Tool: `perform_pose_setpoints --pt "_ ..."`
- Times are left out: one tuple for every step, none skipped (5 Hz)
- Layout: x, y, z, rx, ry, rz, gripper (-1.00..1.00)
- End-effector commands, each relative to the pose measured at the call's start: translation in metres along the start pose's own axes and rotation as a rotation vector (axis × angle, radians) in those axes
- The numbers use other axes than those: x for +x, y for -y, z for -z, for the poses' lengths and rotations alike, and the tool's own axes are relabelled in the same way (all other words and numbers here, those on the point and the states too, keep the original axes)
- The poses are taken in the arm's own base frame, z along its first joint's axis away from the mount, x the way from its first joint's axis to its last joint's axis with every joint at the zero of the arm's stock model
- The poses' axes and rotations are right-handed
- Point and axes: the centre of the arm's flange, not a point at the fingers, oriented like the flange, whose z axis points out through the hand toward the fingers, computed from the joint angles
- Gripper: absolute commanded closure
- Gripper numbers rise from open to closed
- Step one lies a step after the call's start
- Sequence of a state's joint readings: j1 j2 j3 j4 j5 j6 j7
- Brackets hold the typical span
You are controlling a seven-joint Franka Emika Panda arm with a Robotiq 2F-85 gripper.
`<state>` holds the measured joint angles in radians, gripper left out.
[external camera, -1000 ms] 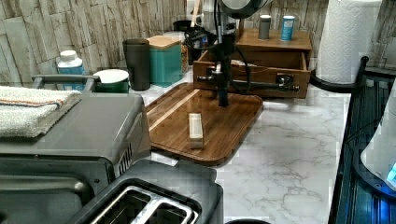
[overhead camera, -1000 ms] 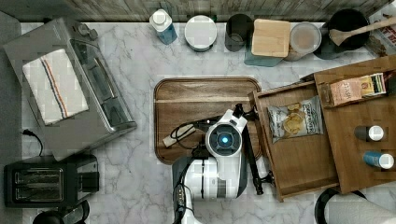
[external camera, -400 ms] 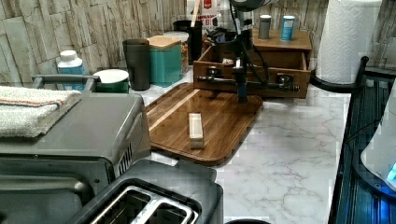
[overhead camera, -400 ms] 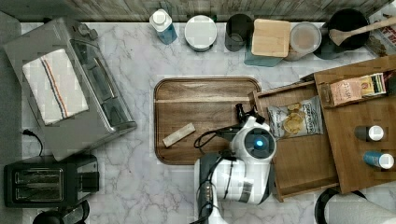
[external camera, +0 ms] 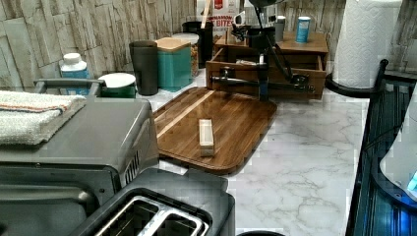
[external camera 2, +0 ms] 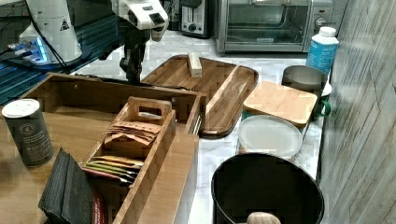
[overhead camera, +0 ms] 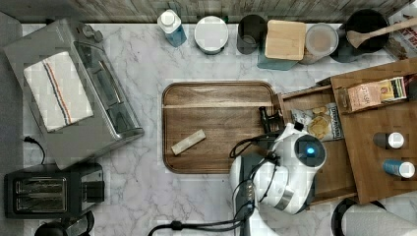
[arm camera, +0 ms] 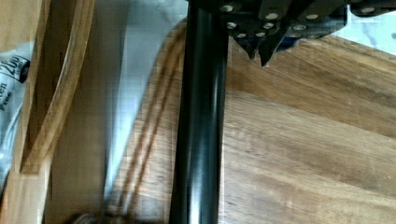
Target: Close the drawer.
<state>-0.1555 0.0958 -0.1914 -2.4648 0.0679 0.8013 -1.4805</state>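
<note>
1. The shallow rectangular medium-brown wooden drawer [overhead camera: 319,162] stands pulled out of the flat-topped wooden cabinet [overhead camera: 378,147] at the top view's right, its thin raised walls open to the camera and its front wall next to the dark tray's edge.
2. A slim dark metal bar handle [external camera: 260,84] runs along the drawer's front; in the wrist view it shows as a glossy black cylinder [arm camera: 198,126] crossing the frame.
3. The white, rounded Franka arm's black gripper [external camera: 263,91] hangs upright right at this handle in the left view, its tip level with the bar; the fingers are nearly shut, not grasping the bar.
4. Inside the drawer lies a crinkled silvery snack bag [overhead camera: 317,122] printed with chips.
5. The rounded-corner dark wooden tray [overhead camera: 216,98] lies flat on the white grey-veined marble counter [overhead camera: 142,59], showing a fine lengthwise grain and one paler inlaid stripe.
6. A small pale rectangular wooden block [overhead camera: 188,141] rests on the tray, well apart from the drawer.
7. On the cabinet top stand two small capped bottles [overhead camera: 393,140] and a slotted wooden box of tea packets [external camera 2: 135,154].
8. A brushed-metal toaster oven [overhead camera: 74,93] bearing a folded striped cloth sits at the top view's left, with a black two-slot toaster [overhead camera: 49,189] below it.
</note>
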Motion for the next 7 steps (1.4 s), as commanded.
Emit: perform_pose_setpoints --pt "0.024 -0.133 0.105 -0.120 -0.205 -0.012 1.00" --pt "0.018 -0.164 0.129 -0.192 -0.227 -0.023 1.00" --pt "0.010 -0.192 0.143 -0.269 -0.198 -0.037 1.00" --pt "-0.003 -0.216 0.146 -0.325 -0.193 -0.051 1.00" --pt "-0.019 -0.249 0.138 -0.354 -0.163 -0.037 1.00" --pt "-0.031 -0.280 0.124 -0.352 -0.149 -0.022 1.00" --pt "-0.036 -0.281 0.119 -0.389 -0.151 -0.047 1.00"
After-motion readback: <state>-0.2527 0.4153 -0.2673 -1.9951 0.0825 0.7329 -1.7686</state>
